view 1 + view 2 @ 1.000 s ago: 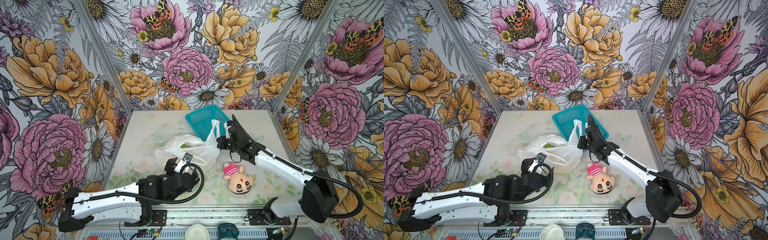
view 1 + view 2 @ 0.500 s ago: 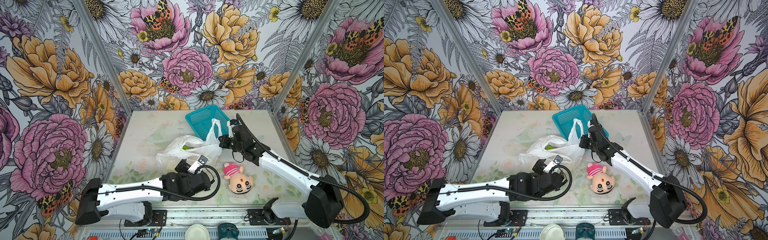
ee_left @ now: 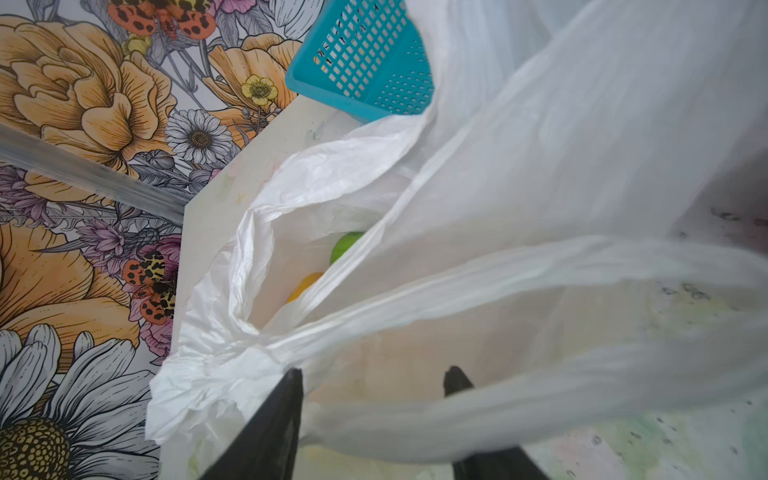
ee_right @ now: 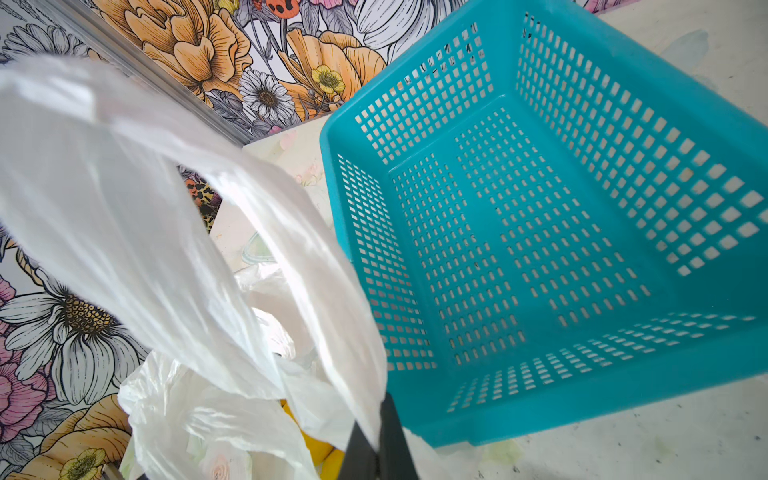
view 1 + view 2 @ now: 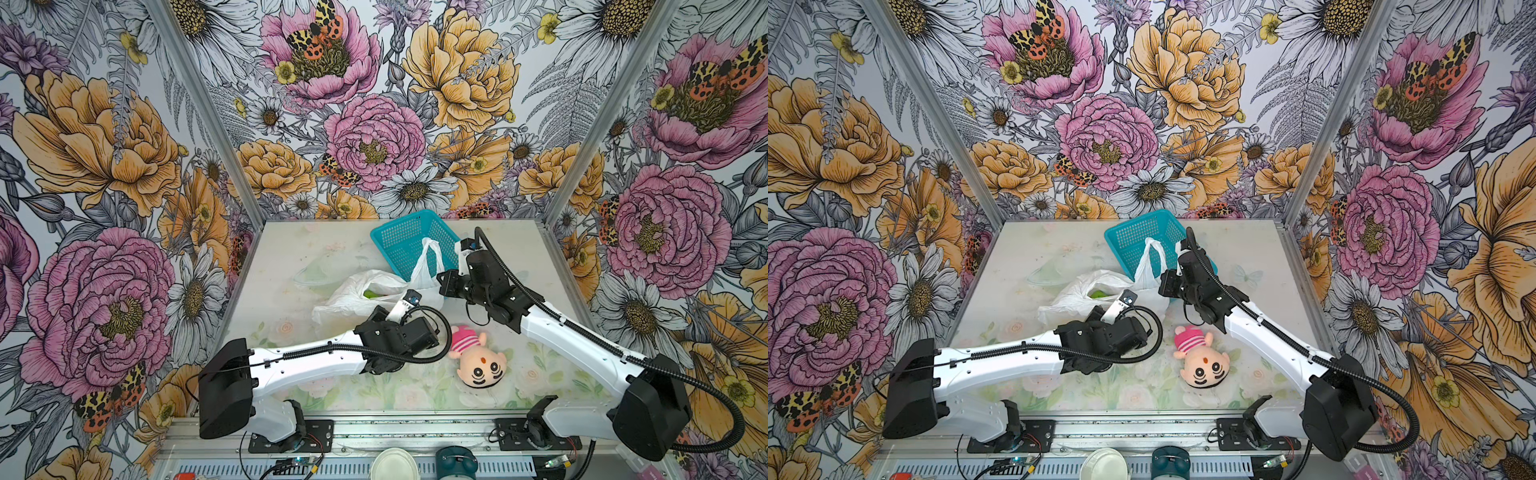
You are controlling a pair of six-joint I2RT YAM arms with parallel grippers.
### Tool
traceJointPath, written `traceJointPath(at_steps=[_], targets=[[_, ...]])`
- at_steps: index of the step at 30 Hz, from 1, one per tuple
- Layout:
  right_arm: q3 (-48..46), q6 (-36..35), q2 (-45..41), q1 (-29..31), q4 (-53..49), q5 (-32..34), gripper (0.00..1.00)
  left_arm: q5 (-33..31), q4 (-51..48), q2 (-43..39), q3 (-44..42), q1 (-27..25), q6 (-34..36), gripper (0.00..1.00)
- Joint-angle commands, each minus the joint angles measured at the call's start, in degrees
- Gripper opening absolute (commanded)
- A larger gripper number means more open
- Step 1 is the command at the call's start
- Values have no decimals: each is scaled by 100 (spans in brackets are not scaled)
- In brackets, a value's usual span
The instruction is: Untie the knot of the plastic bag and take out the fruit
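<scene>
Observing plastic bag (image 5: 356, 291) lying crumpled at mid-table, just beside teal basket (image 5: 399, 241), mouth gaping. Noting right gripper (image 4: 376, 436) clamping tight on one handle strap (image 5: 426, 266) of the bag, holding that loop upright. Noting left gripper (image 3: 374, 374) reaching in at the bag's near side, jaws standing partly apart with bag film lying across the gap; not confirming any grip. Seeing fruit (image 3: 345, 245) sitting inside the bag, one green, yellow beside it. Recording plush doll (image 5: 478, 361) lying apart, near right arm.

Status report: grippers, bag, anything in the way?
Left gripper open at bag. Right gripper shut on handle. Fruit inside bag. Doll lies apart, nothing blocking.
</scene>
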Motion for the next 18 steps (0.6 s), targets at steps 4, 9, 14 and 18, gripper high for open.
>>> traceJointPath(at_steps=[4, 9, 14, 18], targets=[[-181, -124, -199, 65, 41, 190, 0, -16, 6, -668, 445, 513, -65, 0], [-343, -341, -323, 364, 228, 558, 0, 696, -9, -1460, 359, 1144, -356, 0], [-571, -527, -610, 773, 575, 688, 0, 1632, -45, -2393, 85, 2191, -736, 0], [-709, -440, -1062, 996, 593, 985, 0, 2438, -372, -2933, 282, 3145, -840, 0]])
